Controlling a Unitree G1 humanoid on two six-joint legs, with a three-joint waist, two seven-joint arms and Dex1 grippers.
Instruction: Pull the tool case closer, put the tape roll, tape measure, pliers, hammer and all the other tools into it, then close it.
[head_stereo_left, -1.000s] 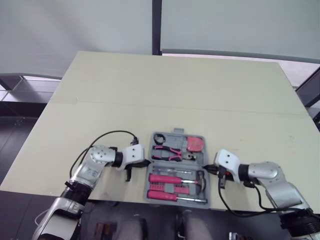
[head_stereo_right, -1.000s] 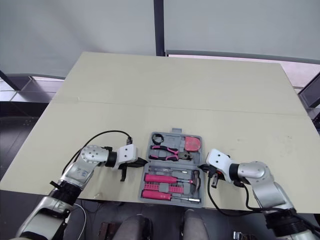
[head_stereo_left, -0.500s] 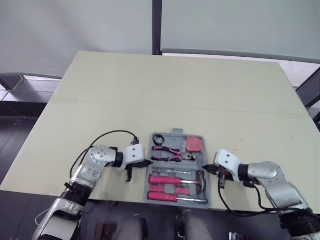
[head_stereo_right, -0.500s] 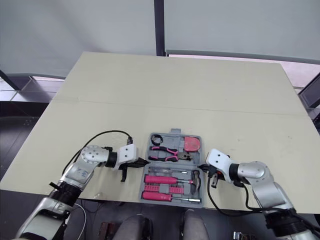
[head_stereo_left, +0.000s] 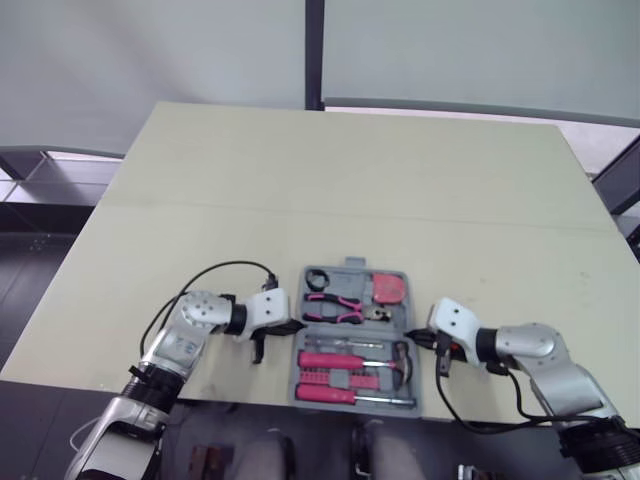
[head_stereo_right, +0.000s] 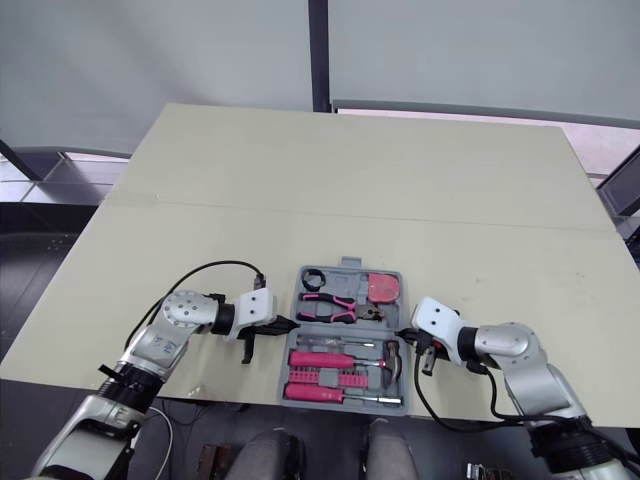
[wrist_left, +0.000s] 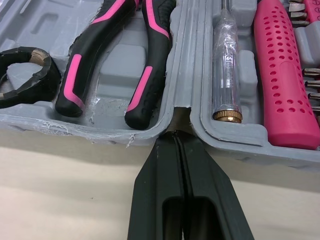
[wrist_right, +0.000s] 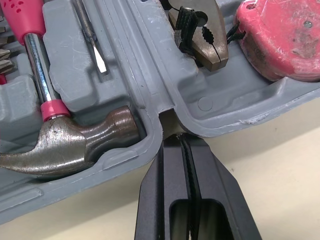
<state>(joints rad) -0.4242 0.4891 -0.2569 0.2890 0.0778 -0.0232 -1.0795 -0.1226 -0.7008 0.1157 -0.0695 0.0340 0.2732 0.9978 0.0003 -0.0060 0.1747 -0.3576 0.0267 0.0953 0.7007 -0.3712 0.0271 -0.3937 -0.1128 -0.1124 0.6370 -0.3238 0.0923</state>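
Observation:
The grey tool case (head_stereo_left: 350, 267) lies open and flat near the table's front edge. Its far half holds the black tape roll (head_stereo_left: 320, 277), the pink-handled pliers (wrist_left: 120, 65) and the red tape measure (wrist_right: 280, 35). The near half holds the hammer (wrist_right: 75, 145), a pink screwdriver handle (wrist_left: 282, 75) and a clear tester screwdriver (wrist_left: 226, 70). My left gripper (head_stereo_left: 292, 327) is shut, its tip at the hinge notch on the case's left side. My right gripper (head_stereo_left: 420, 342) is shut, its tip at the hinge notch on the right side.
The beige table (head_stereo_left: 350, 180) stretches wide beyond the case, with a seam running across its middle. A black cable (head_stereo_left: 215, 272) loops over the left arm. The table's front edge runs just below the case.

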